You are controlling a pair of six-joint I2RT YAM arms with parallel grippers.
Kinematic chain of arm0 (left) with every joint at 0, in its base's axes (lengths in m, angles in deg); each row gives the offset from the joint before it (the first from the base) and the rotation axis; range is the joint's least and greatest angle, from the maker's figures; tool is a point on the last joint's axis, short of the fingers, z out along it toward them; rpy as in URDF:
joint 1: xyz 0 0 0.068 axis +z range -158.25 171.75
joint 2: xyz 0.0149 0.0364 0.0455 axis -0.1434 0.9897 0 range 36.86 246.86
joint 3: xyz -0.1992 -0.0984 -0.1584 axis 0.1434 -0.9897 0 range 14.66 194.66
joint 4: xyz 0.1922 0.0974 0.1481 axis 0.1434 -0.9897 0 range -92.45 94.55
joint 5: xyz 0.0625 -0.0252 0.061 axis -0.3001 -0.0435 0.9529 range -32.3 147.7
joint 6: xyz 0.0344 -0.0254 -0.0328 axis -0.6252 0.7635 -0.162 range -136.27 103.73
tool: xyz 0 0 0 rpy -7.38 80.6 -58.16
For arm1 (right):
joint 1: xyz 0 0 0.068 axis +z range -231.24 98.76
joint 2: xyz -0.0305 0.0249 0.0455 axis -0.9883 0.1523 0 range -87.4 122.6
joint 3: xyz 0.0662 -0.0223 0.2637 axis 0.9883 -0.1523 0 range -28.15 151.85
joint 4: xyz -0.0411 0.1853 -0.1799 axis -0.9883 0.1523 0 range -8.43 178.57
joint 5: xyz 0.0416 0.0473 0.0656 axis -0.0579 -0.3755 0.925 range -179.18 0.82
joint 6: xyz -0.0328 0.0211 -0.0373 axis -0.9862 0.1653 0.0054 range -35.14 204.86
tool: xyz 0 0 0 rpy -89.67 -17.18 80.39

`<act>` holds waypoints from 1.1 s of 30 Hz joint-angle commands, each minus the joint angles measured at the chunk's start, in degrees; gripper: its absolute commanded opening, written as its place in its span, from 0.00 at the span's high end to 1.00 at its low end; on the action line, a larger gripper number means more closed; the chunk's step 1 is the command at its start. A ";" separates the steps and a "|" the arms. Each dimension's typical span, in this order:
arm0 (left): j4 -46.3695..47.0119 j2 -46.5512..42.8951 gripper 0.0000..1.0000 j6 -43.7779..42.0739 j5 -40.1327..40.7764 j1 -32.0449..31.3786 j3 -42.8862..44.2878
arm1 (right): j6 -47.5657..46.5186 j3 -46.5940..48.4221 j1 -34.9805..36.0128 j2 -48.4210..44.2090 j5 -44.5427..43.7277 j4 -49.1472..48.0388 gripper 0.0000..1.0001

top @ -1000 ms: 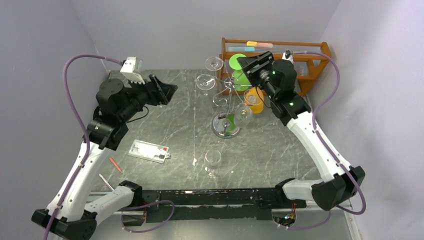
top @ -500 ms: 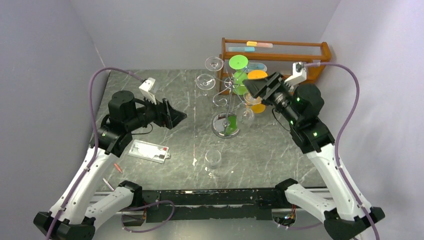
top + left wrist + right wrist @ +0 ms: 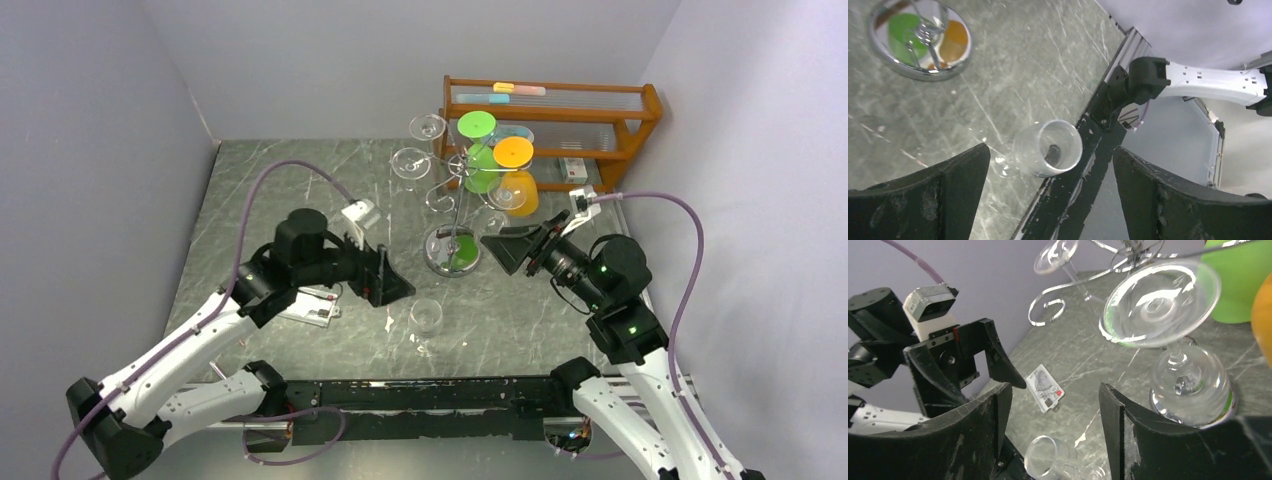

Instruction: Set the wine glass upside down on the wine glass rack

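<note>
I judged task barely begun: wine glass (image 3: 426,318) stood upright on worktop (image 3: 300,190), 6 o'clock of wine glass rack (image 3: 452,252), ungrasped. Left gripper (image 3: 388,287) gaped at its 10 o'clock; right gripper (image 3: 508,250) gaped, empty. Grasp, flip, hanging not yet done.

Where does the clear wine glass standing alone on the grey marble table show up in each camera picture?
Top external: the clear wine glass, lower middle of the picture.
Left wrist: the glass, centre of the picture.
Right wrist: the glass, bottom edge, left of centre.
Shared landmark: the tall chrome wire rack, just beyond the glass.
</note>
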 commanded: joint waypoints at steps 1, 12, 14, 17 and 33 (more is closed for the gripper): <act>-1.51 1.50 0.03 3.62 12.87 -7.76 1.54 | 0.17 -4.53 -0.24 -2.65 0.69 -2.51 0.31; -1.83 6.23 0.07 5.80 22.36 -16.75 0.54 | 2.23 -9.09 -0.19 -6.60 4.37 -7.64 0.26; -1.92 7.18 0.07 5.68 23.71 -17.86 0.59 | 2.24 -8.60 -0.24 -6.87 3.66 -7.54 0.26; -3.60 9.12 0.10 5.51 26.95 -19.44 1.07 | 2.16 -7.72 -0.22 -7.61 2.37 -6.52 0.26; -13.34 16.66 0.30 3.72 34.92 -24.72 6.59 | 2.33 -8.36 -0.20 -12.71 -5.21 3.65 0.32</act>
